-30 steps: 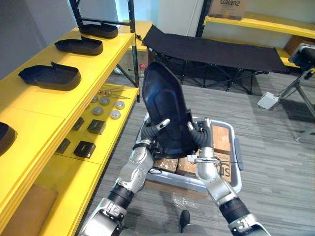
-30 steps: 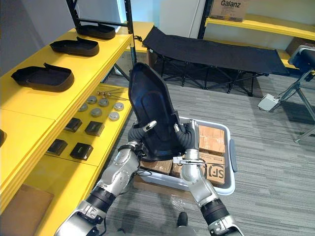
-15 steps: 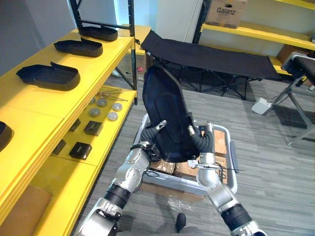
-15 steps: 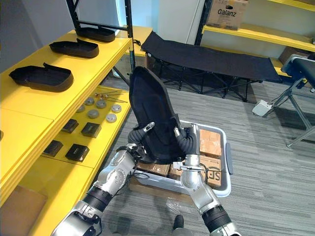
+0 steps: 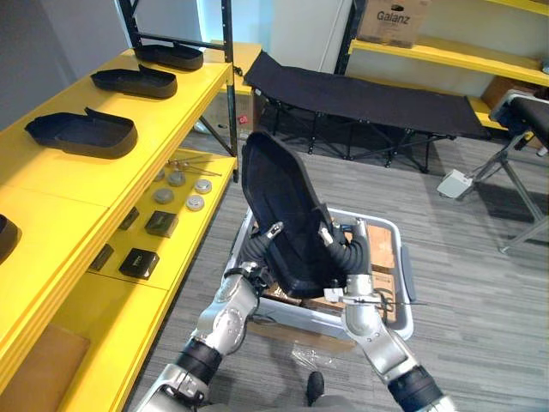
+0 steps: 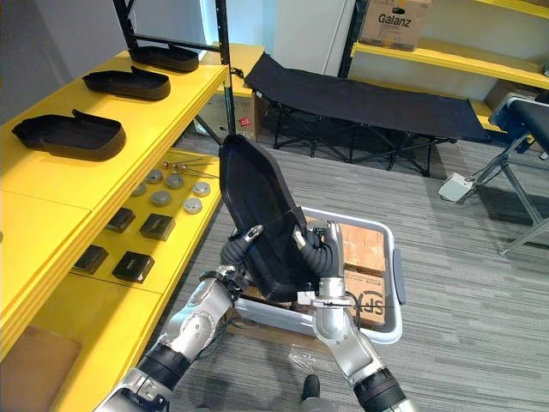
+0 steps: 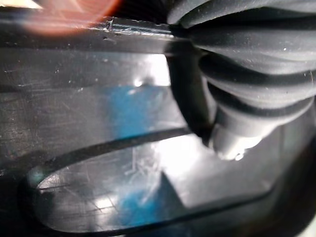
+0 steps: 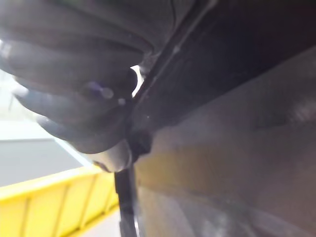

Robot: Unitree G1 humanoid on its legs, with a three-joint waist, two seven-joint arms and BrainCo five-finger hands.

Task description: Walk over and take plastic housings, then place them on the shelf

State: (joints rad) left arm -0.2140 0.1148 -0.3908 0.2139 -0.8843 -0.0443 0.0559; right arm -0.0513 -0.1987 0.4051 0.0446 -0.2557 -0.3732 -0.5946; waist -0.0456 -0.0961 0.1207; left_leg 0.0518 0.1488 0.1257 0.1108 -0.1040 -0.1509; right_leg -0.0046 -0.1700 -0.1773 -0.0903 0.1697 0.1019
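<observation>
Carrying step. The black plastic housing point(image 5: 283, 206) stands nearly upright in front of me, tipped a little toward the shelf point(image 5: 77, 180), hanging above the grey bin point(image 5: 404, 266) with cardboard boxes point(image 6: 364, 245) in it. The left hand point(image 5: 268, 236) and right hand point(image 5: 336, 245) clamp its lower end from either side. Each has a thumb laid across the near face; the other fingers sit behind the shell where I can't see them, so I read both as pinching the edges. The shelf's top deck is to my left, with three housings point(image 5: 81, 133) lying flat in a row and bare yellow nearer to me. To do this well, I'd keep both hands pressing evenly so the shell doesn't twist, turn the body toward the shelf, lift the load over the deck's front lip, then lay it flat on the open stretch, apart from the nearest housing. The tall top end is the part likely to swing into the upright post. From the left eye view I get the tip of a fourth housing point(image 5: 7, 236) at the shelf's near end, which marks how much room there is. The left wrist view gives the shell's glossy scratched surface against the ribbed cover point(image 7: 247, 59). The right wrist view gives a yellow band point(image 8: 49, 207) past the shell's rim, probably the shelf.
</observation>
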